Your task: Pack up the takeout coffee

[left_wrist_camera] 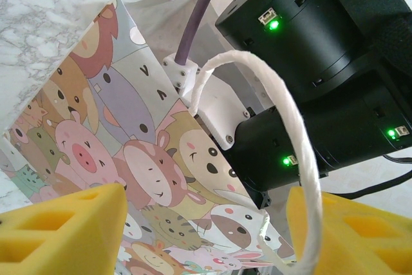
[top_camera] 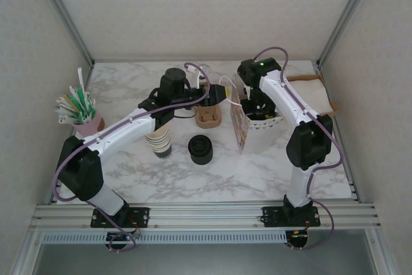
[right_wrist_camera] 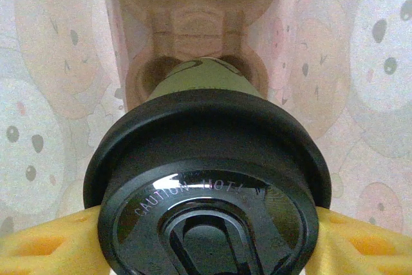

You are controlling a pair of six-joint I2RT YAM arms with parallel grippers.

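The takeout coffee (right_wrist_camera: 209, 178), an olive-green cup with a black lid marked "CAUTION HOT", sits between the yellow fingers (right_wrist_camera: 48, 249) of my right gripper (right_wrist_camera: 209, 246), which is shut on its lid rim. It hangs inside the cartoon-animal paper bag (top_camera: 239, 123), its base just above or in a socket of a brown cardboard carrier (right_wrist_camera: 193, 24); contact is hidden. My left gripper (left_wrist_camera: 206, 223) stands open at the bag's outer wall (left_wrist_camera: 129, 152). The white rope handle (left_wrist_camera: 283, 114) loops across its right finger (left_wrist_camera: 351, 230). From above, the left gripper (top_camera: 222, 94) is at the bag's far top corner.
A cream stack of lidless cups (top_camera: 159, 141) and a stack of black lids (top_camera: 201, 149) stand mid-table under the left arm. A brown carrier lies beside the bag. A pink cup of stirrers (top_camera: 80, 114) is far left, a brown tray of white paper (top_camera: 314, 91) far right.
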